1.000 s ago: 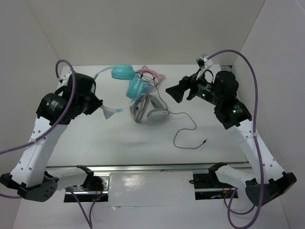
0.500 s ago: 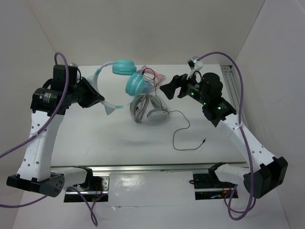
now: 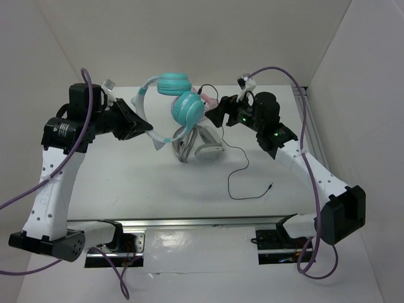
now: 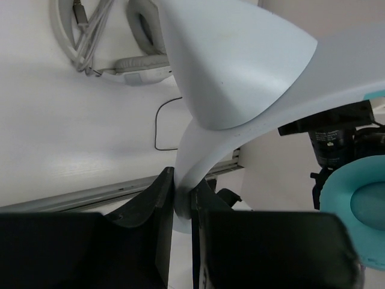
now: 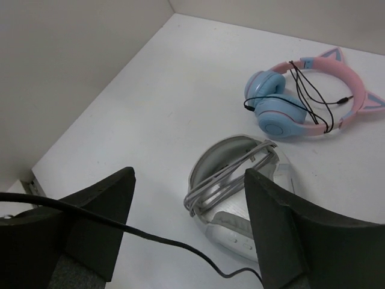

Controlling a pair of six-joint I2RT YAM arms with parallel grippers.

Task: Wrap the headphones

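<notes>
White table (image 3: 126, 183) lies below the left gripper (image 3: 145, 125), which pinches the headband (image 4: 240, 72) of the raised headphones (image 3: 187, 107), while the right gripper (image 5: 187, 173) stands spread just beside their teal cups, the black cable (image 5: 150, 236) crossing its gap.

— Where can a hand pass on the desk (image 3: 126, 189)?

— Left and front lie bare. Right of centre, only the thin black cable (image 3: 243, 178) loops across.

— And the back?

— Crowded. The grey-and-white headphones (image 3: 201, 149) lie mid-desk, with the pink-banded pair (image 5: 313, 96) just behind. The teal headphones (image 3: 187, 107) hang above both, clamped in the left gripper (image 4: 182, 195). The right gripper (image 3: 216, 115), fingers spread wide, hovers beside the teal cup. Walls (image 3: 38, 63) close both sides.
</notes>
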